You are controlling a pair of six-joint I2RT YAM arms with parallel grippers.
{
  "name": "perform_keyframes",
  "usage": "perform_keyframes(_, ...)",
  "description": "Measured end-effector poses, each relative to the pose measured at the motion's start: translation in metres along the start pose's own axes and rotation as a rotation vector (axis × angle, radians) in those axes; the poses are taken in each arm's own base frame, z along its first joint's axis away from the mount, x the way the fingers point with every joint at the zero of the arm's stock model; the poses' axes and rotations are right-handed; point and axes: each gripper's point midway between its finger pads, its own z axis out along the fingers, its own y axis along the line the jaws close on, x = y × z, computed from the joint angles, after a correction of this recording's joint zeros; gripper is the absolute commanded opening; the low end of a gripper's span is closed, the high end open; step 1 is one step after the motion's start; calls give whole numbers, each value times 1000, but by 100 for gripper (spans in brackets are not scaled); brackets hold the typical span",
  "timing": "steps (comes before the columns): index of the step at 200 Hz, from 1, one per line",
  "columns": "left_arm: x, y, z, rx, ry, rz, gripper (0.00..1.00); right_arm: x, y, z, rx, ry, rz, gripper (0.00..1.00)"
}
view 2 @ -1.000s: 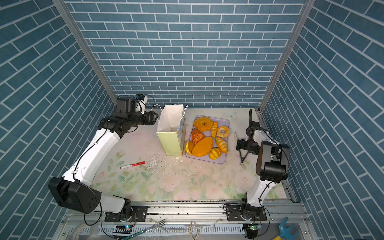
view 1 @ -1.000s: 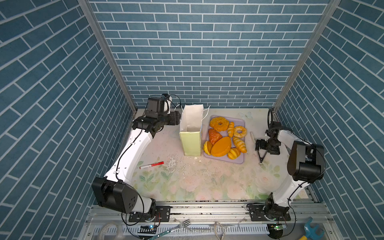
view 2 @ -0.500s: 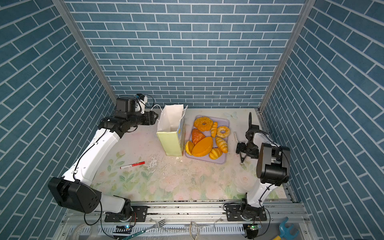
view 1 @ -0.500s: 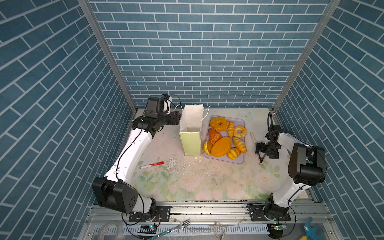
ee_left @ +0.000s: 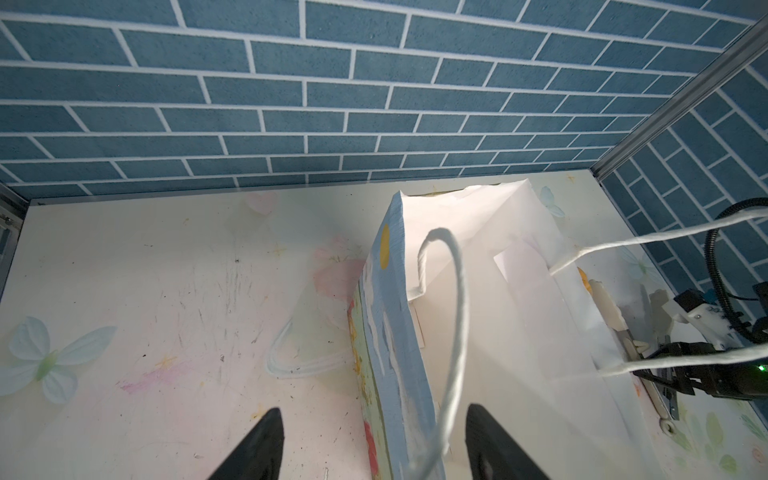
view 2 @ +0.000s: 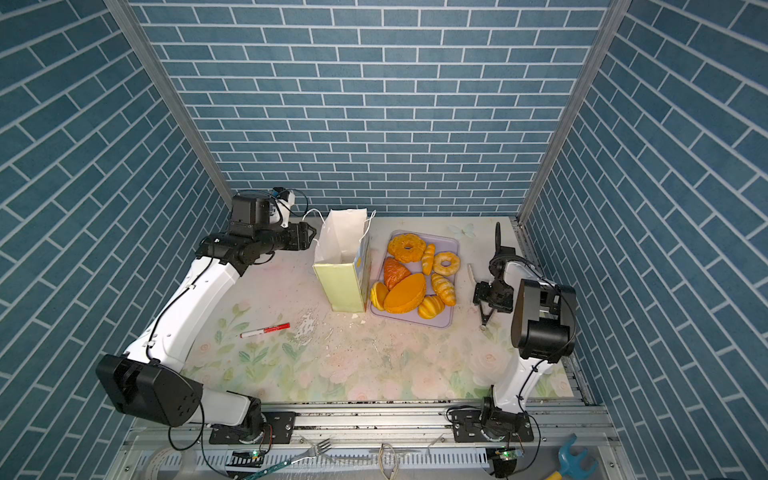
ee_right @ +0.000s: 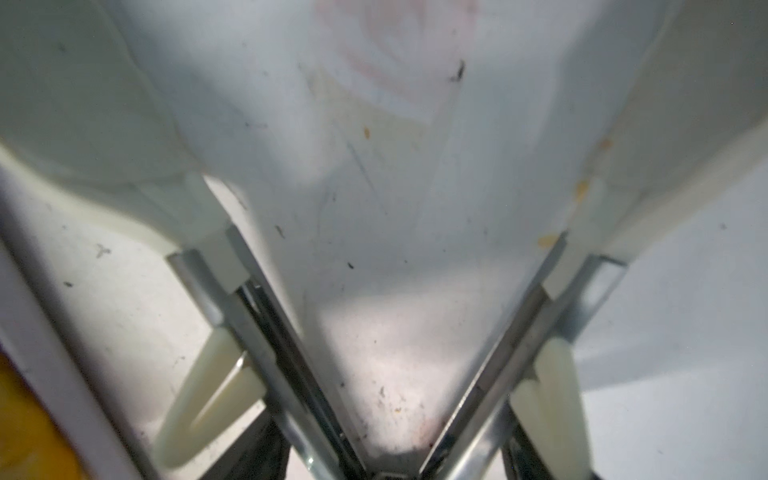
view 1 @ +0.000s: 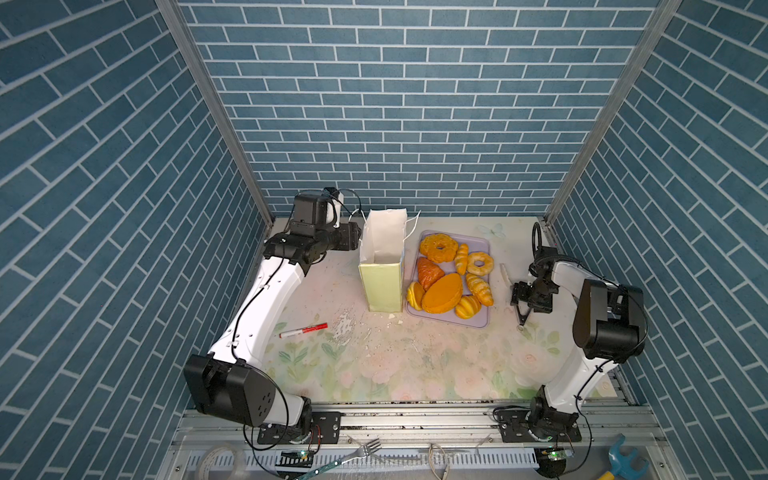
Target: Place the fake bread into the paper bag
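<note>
The fake bread [view 1: 442, 293] [view 2: 405, 293] lies in a heap on a lilac tray [view 1: 478, 245] [view 2: 446, 245]: ring doughnuts, croissants, rolls and a big oval loaf. The paper bag [view 1: 382, 274] [view 2: 343, 278] [ee_left: 478, 257] stands upright and open just left of the tray. My left gripper [view 1: 353, 240] [view 2: 309, 240] [ee_left: 376, 449] is open, its jaws on either side of the bag's near wall and a cord handle. Right of the tray, my right gripper [view 1: 524, 297] [view 2: 488, 299] [ee_right: 390, 453] is part open around metal tongs [view 1: 520, 318] [view 2: 484, 318] [ee_right: 266, 332] with cream tips, low over the table.
A red marker [view 1: 303, 330] [view 2: 265, 330] lies on the floral table left of the bag, with white crumbs beside it. A fork [view 1: 357, 451] rests on the front rail. Blue brick walls enclose three sides.
The right gripper's jaws have drawn closer together around the tongs, and the tongs' arms stand narrower. The left arm and the bag have not moved.
</note>
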Motion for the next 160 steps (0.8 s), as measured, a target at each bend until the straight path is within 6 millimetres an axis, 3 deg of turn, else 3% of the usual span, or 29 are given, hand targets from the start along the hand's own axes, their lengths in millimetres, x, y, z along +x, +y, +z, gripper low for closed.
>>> perform_keyframes(57,0,0,0,2,-1,-3,70,0,2,1,6,1,-2,72)
perform_keyframes(97,0,0,0,4,0,-6,71,1,3,1,9,3,0,78)
perform_keyframes(160,0,0,0,4,0,-7,71,3,5,2,17,10,4,78)
